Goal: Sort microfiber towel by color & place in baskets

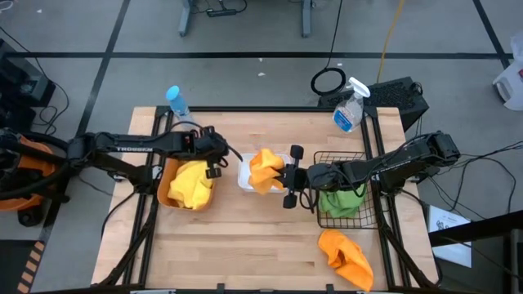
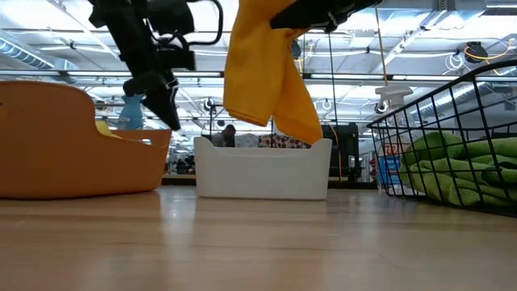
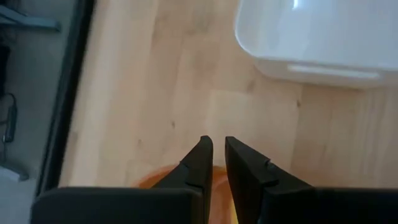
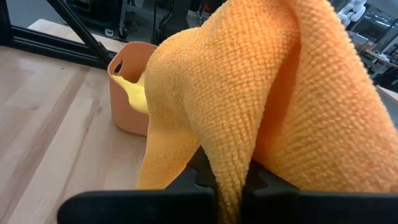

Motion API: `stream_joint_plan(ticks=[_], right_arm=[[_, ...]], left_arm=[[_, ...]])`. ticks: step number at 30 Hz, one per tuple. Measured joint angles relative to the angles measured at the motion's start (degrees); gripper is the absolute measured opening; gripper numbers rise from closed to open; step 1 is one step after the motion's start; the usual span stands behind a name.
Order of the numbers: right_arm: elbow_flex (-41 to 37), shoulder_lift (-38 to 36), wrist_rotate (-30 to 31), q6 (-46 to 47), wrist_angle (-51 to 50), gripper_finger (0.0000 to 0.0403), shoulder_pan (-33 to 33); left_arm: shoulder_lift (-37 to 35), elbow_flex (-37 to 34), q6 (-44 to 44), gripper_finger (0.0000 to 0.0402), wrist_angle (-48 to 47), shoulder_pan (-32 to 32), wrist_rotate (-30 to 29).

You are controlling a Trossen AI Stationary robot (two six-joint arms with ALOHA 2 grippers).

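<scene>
My right gripper [image 1: 286, 176] is shut on an orange microfiber towel [image 1: 265, 170] that hangs over the white tub [image 2: 262, 174]. My left gripper [image 1: 216, 166] hovers over the far right rim of the orange-brown tub [image 1: 166, 193], which holds yellow towels [image 1: 191, 184]. Its fingers [image 3: 205, 155] stand a narrow gap apart with nothing between them. Green towels [image 1: 341, 201] lie in the black wire basket [image 1: 359, 219]. Another orange towel [image 1: 345, 256] lies bunched on the table at the near right. My right gripper pinches a bunched fold of the orange towel [image 4: 229, 177] between its two fingers. The fingers come nearly level from the table's right side. The towel drapes over and hangs below the fingers, and its lower end [image 2: 311, 129] reaches down to about the height of the white tub's rim.
A clear spray bottle [image 1: 350, 106] stands at the far right of the table and a blue-capped bottle [image 1: 176, 100] at the far left. Bare wood lies along the near edge between the tubs and the loose orange towel.
</scene>
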Motion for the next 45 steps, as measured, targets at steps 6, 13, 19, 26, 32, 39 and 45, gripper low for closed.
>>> stream_joint_plan(ticks=[6, 13, 19, 26, 32, 39, 45], right_arm=[[0.0, 0.0, -0.01, -0.08, -0.47, 0.0, -0.15], [0.0, 0.0, 0.0, -1.35, -0.75, 0.0, -0.24], [0.0, 0.0, -0.09, -1.86, -1.18, 0.0, -2.53], [0.02, 2.89, -2.25, -1.18, -0.86, 0.0, -5.39], [0.02, 5.44, -1.87, -1.39, 0.38, 0.0, -6.06], [0.02, 7.47, -1.8, -1.01, 0.06, 0.0, -7.23], [0.02, 8.63, -2.32, 0.06, -0.43, 0.0, -7.23]], left_arm=[[-3.06, 0.1, -0.01, 0.005, -1.28, -0.02, -3.03], [-8.96, 0.18, -1.23, 0.005, -2.2, -0.28, -5.0], [-14.31, 1.15, -9.39, 0.005, -0.97, -5.75, 2.48], [-13.68, -0.63, -18.39, 0.0049, -1.75, -20.84, 4.7], [-12.46, -0.63, -28.25, 0.0049, 0.06, -34.4, 2.87], [-8.3, -0.63, -37.91, 0.0049, 2.94, -44.91, -0.14], [-3.48, -0.63, -39.24, 0.0049, 5.36, -49.38, -5.31]])
